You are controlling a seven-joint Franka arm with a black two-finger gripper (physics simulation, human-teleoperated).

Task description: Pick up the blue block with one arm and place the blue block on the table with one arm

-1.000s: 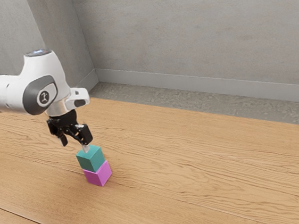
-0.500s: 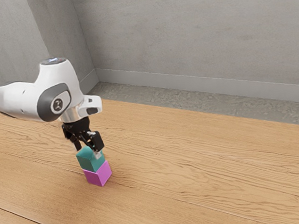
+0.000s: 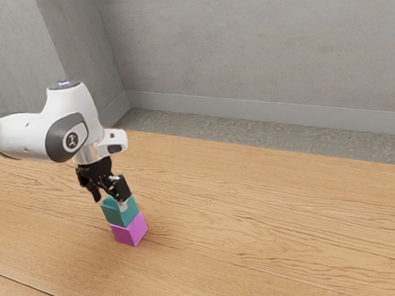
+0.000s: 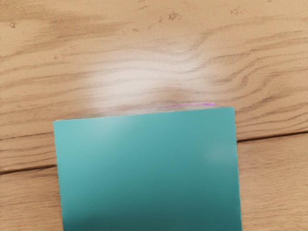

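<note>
My gripper (image 3: 111, 199) is right at the top of the teal-blue block (image 3: 121, 214), its fingers open and spread apart. One fingertip overlaps the block's upper part in the exterior view; the far fingertip's exact place beside the block is hard to make out. The blue block rests on a magenta block (image 3: 130, 230), which stands on the table. In the wrist view the blue block (image 4: 149, 168) is large and close under the hand, with a thin sliver of the magenta block (image 4: 204, 104) past its edge.
The wooden table (image 3: 261, 219) extends around the stack and far toward the exterior view's right. A grey wall (image 3: 258, 50) rises beyond the table's far edge.
My hand has come down to the blue block and toward the exterior view's right, then shifted slightly back toward its left in the last half second. Both blocks have stayed put.
</note>
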